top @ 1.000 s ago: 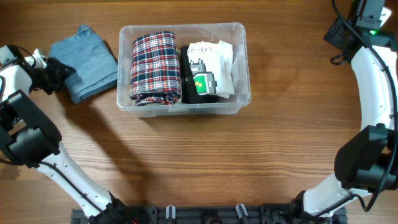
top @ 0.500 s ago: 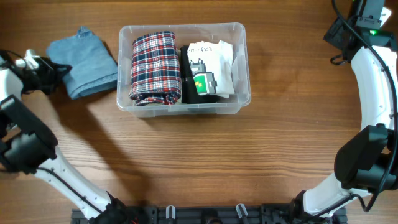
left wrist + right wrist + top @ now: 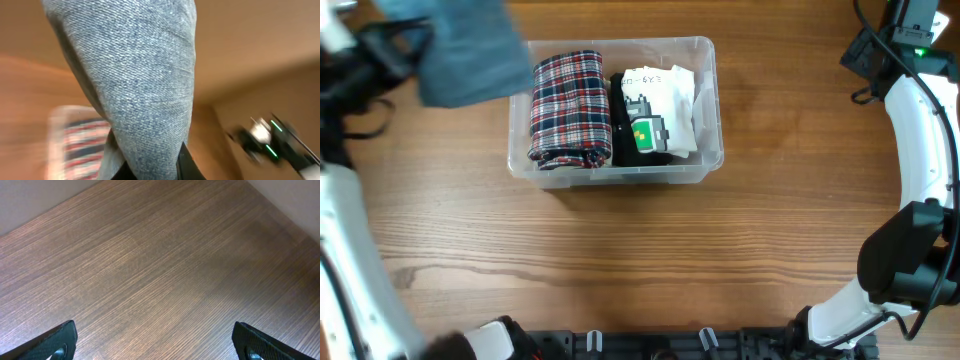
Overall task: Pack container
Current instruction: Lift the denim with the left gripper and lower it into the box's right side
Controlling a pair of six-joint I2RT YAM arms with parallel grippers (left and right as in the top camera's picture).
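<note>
We are mid-carry. The left fingers (image 3: pixel 405 40) grip the folded denim (image 3: pixel 470 55) above the counter (image 3: pixel 620 260), to the left of the container (image 3: pixel 620 176). The container sits mid-counter, holding a plaid roll (image 3: pixel 568 105) beside a white bundle (image 3: pixel 660 95). The right fingers (image 3: pixel 57 340) are spread wide and empty. Next, the denim likely needs carrying over the rim and lowering onto the packed clothes.

Clear plastic container (image 3: pixel 716 110), coarse denim cloth (image 3: pixel 145 75), matt wooden table (image 3: pixel 160 270).
</note>
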